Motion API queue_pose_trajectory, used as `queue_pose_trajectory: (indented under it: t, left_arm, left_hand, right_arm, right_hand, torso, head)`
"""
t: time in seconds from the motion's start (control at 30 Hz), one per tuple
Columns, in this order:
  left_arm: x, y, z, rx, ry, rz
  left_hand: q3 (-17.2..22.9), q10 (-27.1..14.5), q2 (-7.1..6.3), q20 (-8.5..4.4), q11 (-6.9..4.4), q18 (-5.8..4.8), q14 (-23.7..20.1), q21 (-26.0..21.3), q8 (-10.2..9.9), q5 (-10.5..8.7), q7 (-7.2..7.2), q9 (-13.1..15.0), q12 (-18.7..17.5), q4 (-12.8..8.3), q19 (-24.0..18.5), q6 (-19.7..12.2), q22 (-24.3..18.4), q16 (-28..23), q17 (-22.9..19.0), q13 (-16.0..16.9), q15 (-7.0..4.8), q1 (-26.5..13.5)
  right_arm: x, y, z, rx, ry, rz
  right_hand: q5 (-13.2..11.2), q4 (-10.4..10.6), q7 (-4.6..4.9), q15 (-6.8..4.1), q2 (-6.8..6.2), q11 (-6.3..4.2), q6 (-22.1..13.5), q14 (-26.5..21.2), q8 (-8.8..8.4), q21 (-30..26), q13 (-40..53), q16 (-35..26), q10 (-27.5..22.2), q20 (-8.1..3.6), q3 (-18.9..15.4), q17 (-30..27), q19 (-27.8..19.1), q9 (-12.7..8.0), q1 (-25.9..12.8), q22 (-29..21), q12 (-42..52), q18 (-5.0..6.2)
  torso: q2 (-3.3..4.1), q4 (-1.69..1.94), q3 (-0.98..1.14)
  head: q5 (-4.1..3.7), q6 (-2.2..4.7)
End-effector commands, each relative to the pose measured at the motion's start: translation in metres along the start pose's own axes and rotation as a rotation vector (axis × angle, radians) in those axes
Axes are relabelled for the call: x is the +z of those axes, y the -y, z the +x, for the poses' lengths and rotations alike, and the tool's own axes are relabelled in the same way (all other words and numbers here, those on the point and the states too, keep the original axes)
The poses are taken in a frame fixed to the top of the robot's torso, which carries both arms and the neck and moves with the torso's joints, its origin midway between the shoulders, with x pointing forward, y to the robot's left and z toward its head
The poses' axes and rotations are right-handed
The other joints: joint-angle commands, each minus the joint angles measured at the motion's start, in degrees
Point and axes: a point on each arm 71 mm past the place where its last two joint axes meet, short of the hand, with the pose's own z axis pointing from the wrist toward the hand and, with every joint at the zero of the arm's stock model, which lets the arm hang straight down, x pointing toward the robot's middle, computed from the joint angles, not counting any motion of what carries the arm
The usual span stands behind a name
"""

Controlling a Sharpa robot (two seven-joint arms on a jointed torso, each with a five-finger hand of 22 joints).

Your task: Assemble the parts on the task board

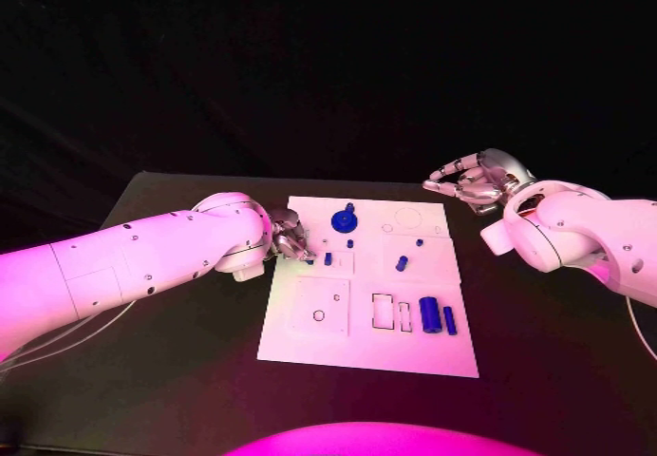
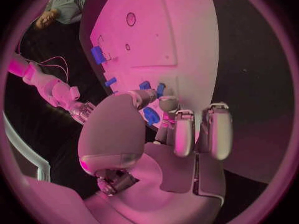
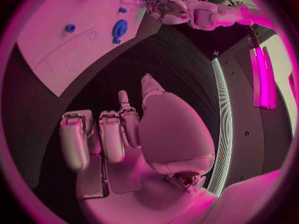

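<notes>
**Left hand low at the board's edge, right hand idle off its far corner**

Nearest me, I see the long blue part (image 1: 430,314) and the thin one (image 1: 449,320) lying side by side on the near right of the task board (image 1: 328,347). My left arm reaches in across the table (image 1: 164,380), and the left hand (image 1: 288,235) sits low at the board's left edge, fingers curled down beside a small blue part (image 1: 328,257). From the left wrist view a blue piece (image 2: 151,116) lies right at the fingertips (image 2: 167,103); I cannot tell whether they pinch it. Farther back stands the round blue part (image 1: 346,221). My right hand (image 1: 475,180) hangs off the board's far right corner, fingers loosely bent and apart, holding nothing.
</notes>
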Motion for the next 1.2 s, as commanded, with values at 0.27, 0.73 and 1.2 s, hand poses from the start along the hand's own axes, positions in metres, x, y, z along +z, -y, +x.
queue_pose_trajectory:
  t: [0.27,0.73,1.2]
  left_arm:
    - [0.0014,0.0047,0.0066,0.024,-0.040,0.007]
    - [0.0028,0.0052,0.0069,0.030,-0.049,0.004]
    - [0.0038,0.0035,0.0061,0.036,-0.047,-0.004]
  left_hand:
    - [6.70,0.12,0.60,0.06,-0.15,-0.32,5.84,0.26,0.46,-0.18,-0.93,0.41,-0.29,-6.10,0.31,1.40,6.01,0.36,14.67,-0.11,-0.53,-0.54]
    - [5.11,0.76,-0.17,-0.01,-0.39,-0.38,5.86,0.36,1.05,-0.78,-1.34,-0.07,0.24,-4.73,0.48,2.08,6.31,0.40,14.74,0.13,-0.66,-3.45]
    - [3.77,1.04,-0.78,-0.15,-0.62,-0.44,5.91,0.47,1.27,-0.85,-1.62,-0.50,0.58,-3.87,0.68,2.67,6.57,0.48,14.88,0.29,-0.85,-5.08]
  right_arm:
    - [-0.0005,-0.0023,0.0020,-0.011,-0.012,-0.023]
    - [-0.0008,-0.0037,0.0029,-0.010,-0.014,-0.038]
    - [-0.0011,-0.0034,0.0021,-0.009,-0.010,-0.038]
  right_hand:
    - [0.37,-0.05,-0.22,-0.34,0.19,-0.22,-0.36,4.34,0.37,-0.13,6.96,-0.23,0.04,-0.45,-0.04,8.67,4.53,-0.09,-0.48,13.20,-0.12,-0.07]
    - [6.41,-0.08,-0.33,-0.48,-0.22,-0.35,-0.52,4.36,0.87,-0.26,6.82,-0.30,0.08,-0.61,-0.45,8.61,4.50,-0.17,-1.61,13.13,-0.19,-0.04]
    - [6.11,0.02,-0.33,-0.48,-0.34,-0.34,-0.61,4.36,1.00,-0.25,6.77,-0.32,0.07,-0.62,-0.78,8.59,4.52,-0.22,-2.33,13.14,-0.22,-0.05]
  torso:
    - [0.02,-0.03,0.05]
    - [-0.02,-0.02,0.07]
    - [0.01,0.01,0.04]
  head:
    - [-0.10,-0.05]
    - [-0.04,0.06]
    - [-0.01,-0.15]
